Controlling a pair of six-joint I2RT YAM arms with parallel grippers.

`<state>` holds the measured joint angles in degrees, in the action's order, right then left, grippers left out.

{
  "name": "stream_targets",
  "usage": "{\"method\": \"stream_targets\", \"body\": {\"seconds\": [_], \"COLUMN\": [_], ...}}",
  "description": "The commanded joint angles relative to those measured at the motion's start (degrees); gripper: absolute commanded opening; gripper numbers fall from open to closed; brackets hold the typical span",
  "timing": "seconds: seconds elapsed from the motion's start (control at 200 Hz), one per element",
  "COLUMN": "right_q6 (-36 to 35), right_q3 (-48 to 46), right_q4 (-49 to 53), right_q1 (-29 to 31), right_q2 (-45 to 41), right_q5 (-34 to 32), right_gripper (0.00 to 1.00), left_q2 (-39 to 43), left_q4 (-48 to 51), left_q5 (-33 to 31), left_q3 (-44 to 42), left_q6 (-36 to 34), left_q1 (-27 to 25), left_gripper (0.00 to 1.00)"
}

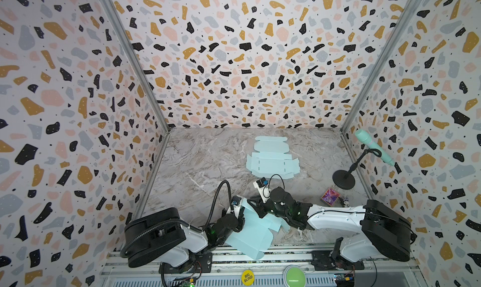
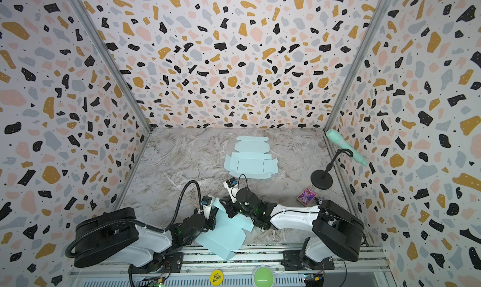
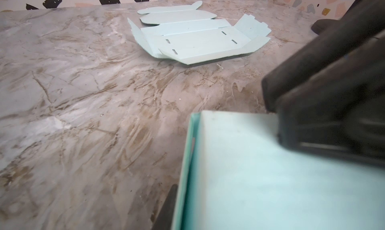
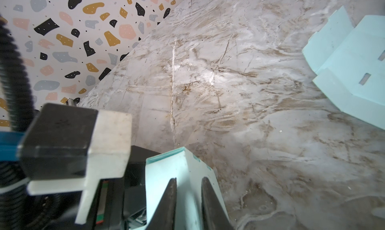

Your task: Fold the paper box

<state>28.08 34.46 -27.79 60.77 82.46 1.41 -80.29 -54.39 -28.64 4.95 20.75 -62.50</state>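
So the paper box [image 1: 250, 233] is a pale mint card thing, half folded up. There's one big flat panel, a couple of walls creased upright, and loose flaps sticking out to the right. It's at the near edge of the marble table [image 1: 187, 168], roughly centre and tilted, with its near corner hanging out over the metal rail [image 1: 286, 252].

Both arms crowd its far end, the left gripper [image 1: 242, 216] on the box's left side and the right gripper [image 4: 188, 182] reaching in from the right. In the right wrist view its fingers [image 4: 171, 197] sit close together on either side of a folded ridge of the box, pinching it.

For the left one, only one of its fingers [image 3: 166, 208] shows, right against the outside of a box wall, so I can't tell if it's gripping. A second flat blank [image 1: 270, 162] lies farther back, well apart.
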Motion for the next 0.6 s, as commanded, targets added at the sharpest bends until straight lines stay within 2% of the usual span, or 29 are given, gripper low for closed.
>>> {"method": "stream_targets", "body": {"seconds": [0.0, 0.205, 0.596], "right_q6": [0.2, 0.1, -0.3], "right_q3": [-1.8, -1.2, 0.5], "right_q4": [5.8, 5.6, 6.6], "right_q1": [0.5, 0.6, 0.8], "right_q2": [-0.2, 0.4, 0.8], "right_q5": [-0.9, -0.2, 0.0], "right_gripper": [0.22, 0.23, 0.22], "left_q2": [3.3, 7.7, 7.7], "left_q4": [-2.7, 0.4, 0.9], "left_q5": [-1.3, -3.4, -4.1], "left_q3": [-1.0, -0.7, -0.2], "left_q6": [0.7, -0.5, -1.1], "left_q1": [-1.0, -1.0, -1.0], "left_gripper": [0.24, 0.22, 0.10]}}
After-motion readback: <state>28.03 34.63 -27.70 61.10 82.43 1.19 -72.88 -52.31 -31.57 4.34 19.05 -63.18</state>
